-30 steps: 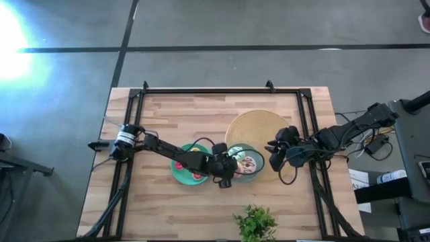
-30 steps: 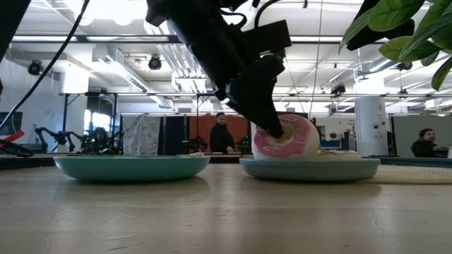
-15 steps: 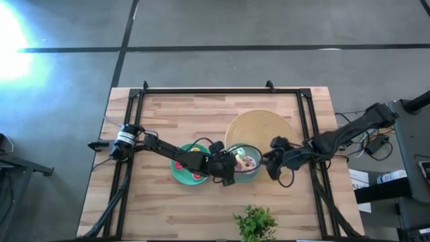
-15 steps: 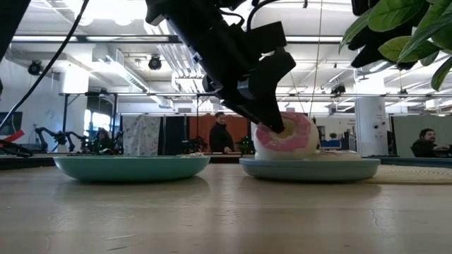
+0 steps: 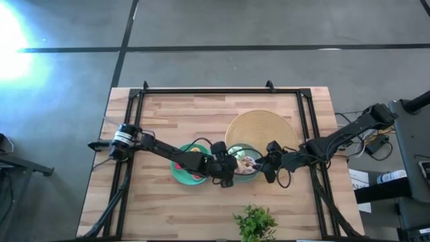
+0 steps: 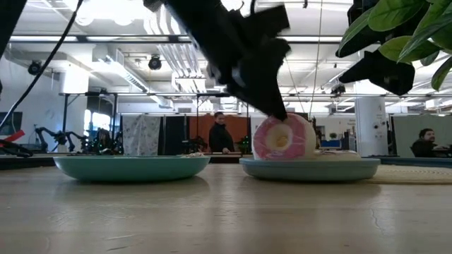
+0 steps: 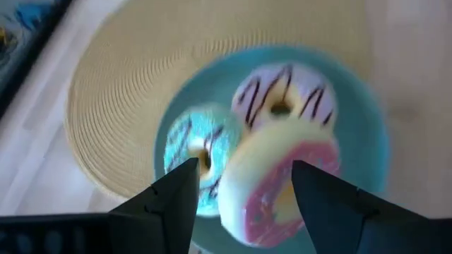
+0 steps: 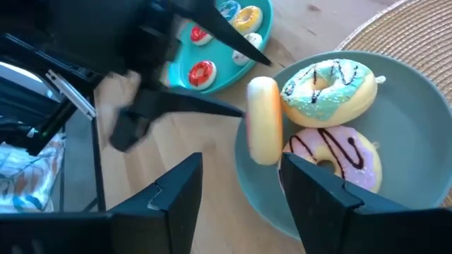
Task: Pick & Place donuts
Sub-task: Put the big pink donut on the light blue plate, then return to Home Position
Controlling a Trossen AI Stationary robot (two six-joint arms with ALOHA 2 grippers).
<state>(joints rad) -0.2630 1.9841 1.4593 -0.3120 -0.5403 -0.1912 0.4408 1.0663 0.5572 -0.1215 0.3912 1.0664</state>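
Note:
Three larger donuts are on the right teal plate (image 8: pixel 395 176). The pink one (image 8: pixel 263 130) stands on its edge near the plate's rim (image 6: pixel 284 137). The green-iced one (image 8: pixel 328 92) and the lilac-iced one (image 8: pixel 332 159) lie flat beside it. Tiny red (image 8: pixel 203 70) and yellow (image 8: pixel 246 17) donuts lie on the left teal plate (image 5: pixel 180 173). My left gripper (image 7: pixel 244 176) is open, its fingers on either side of the pink donut's upper part. My right gripper (image 8: pixel 244 169) is open, above the plate's right side (image 5: pixel 267 167). My left gripper comes at the pink donut slanting down from the table's left. One fingertip (image 8: pixel 240 111) lies right at the donut's rim (image 8: pixel 251 116); whether it touches, I cannot tell. The donut stands upright with its lower edge on the plate.
A big tan woven disc (image 5: pixel 259 128) lies under the right plate's far side. A potted plant (image 5: pixel 255 223) stands at the near edge. A black frame (image 5: pixel 201 89) runs round the table. People stand in the room beyond.
My left gripper has risen and its finger has come out of the pink donut's hole. The donut has stayed on the plate and stands more upright. My right gripper has moved toward the table's left and near edge, up to the plate, and come lower.

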